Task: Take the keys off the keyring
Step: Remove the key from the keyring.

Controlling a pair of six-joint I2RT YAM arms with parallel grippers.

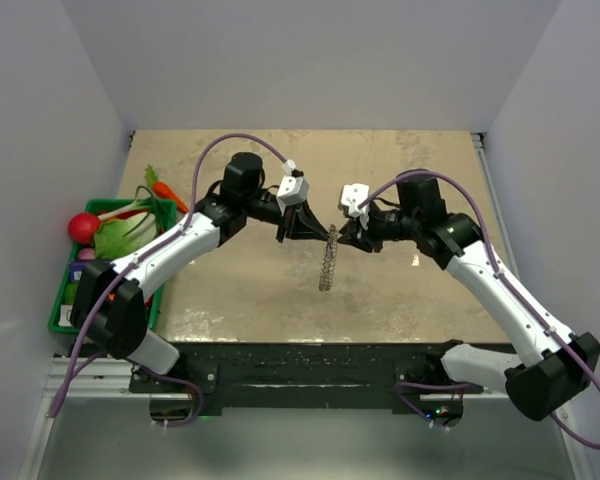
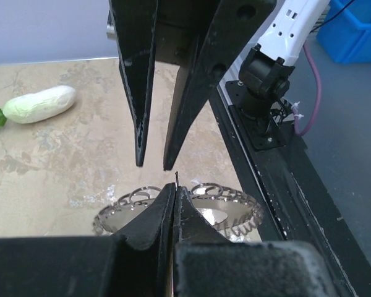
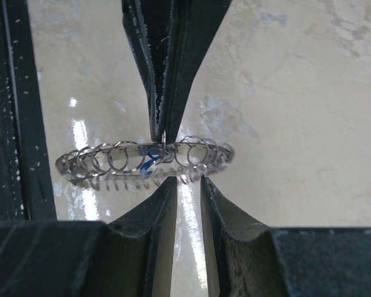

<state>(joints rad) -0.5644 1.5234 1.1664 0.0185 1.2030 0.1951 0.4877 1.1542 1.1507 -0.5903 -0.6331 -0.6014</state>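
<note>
The keyring [image 1: 327, 264] is a wide grey loop of wire coils, hanging over the tabletop between both arms. My left gripper [image 1: 320, 232] is shut on a thin wire of the keyring [image 2: 222, 189], its tips [image 2: 174, 185] pressed together. In the right wrist view the keyring [image 3: 111, 158] stretches sideways, and the key's small blue head [image 3: 149, 159] shows among the coils just below the left fingers [image 3: 164, 93]. My right gripper [image 3: 187, 180] stands open right beside the ring, with nothing between its fingers. Its fingers [image 2: 139, 142] show, slightly apart, in the left wrist view.
A green bin [image 1: 62, 300] at the left table edge holds toy vegetables and a red ball [image 1: 82, 227], with a carrot [image 1: 165, 190] by it. A white radish [image 2: 40, 103] lies on the table. The black base rail [image 1: 300, 360] runs along the near edge.
</note>
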